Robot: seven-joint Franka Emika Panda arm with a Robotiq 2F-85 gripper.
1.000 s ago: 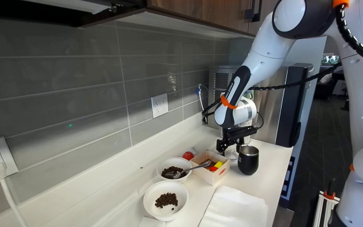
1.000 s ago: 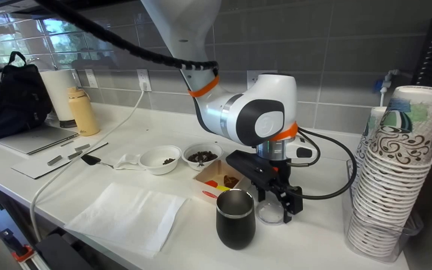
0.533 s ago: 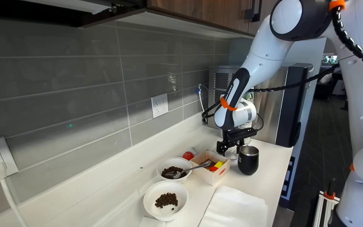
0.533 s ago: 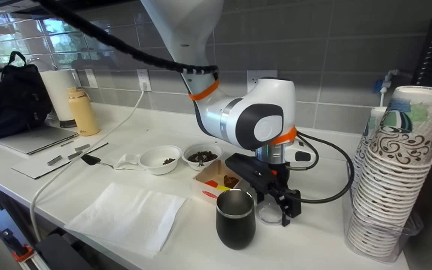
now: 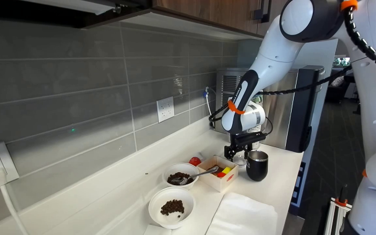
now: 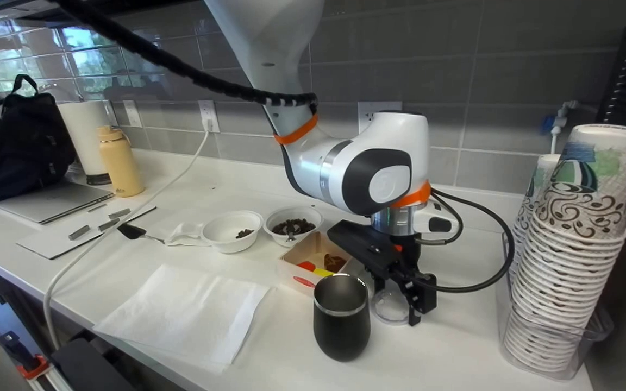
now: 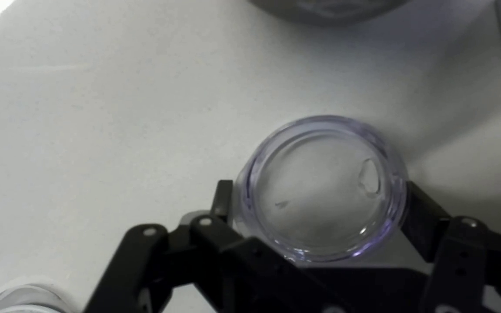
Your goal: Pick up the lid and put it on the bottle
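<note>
The gripper point(image 7: 318, 202) points down over the counter point(image 6: 454, 353), its two fingers point(image 7: 223, 201) set wide apart, one on each side of the clear lid point(image 6: 390, 308). The gap between them is about as broad as the lid, and the tips come right up to its edge; whether they press on it I cannot tell. The lid is round and level, low down at the counter, with a small oval shape near its rim.

Just beside it stands the bottle point(image 6: 342, 326), black, stout and upright, its mouth uncovered inside a bright metal rim. It is outside the fingers.

Near these I see a pale box point(image 5: 210, 180) with yellow, red and brown pieces inside. Just beside the box is a white bowl point(image 5: 175, 168) of dark bits, and a spoon point(image 5: 201, 174) lies in it, its handle reaching over the box. Another bowl point(image 5: 157, 204) holds a smaller heap of dark bits. A white sheet point(image 6: 182, 315) is spread on the counter.

Well apart from the bottle, a tall stack of paper cups point(image 6: 568, 288) stands in a clear tray point(image 6: 600, 328). Toward the other end I see a yellow flask point(image 6: 121, 163), a paper roll point(image 6: 83, 136), a dark backpack point(image 6: 22, 146) and a laptop point(image 6: 55, 203).
</note>
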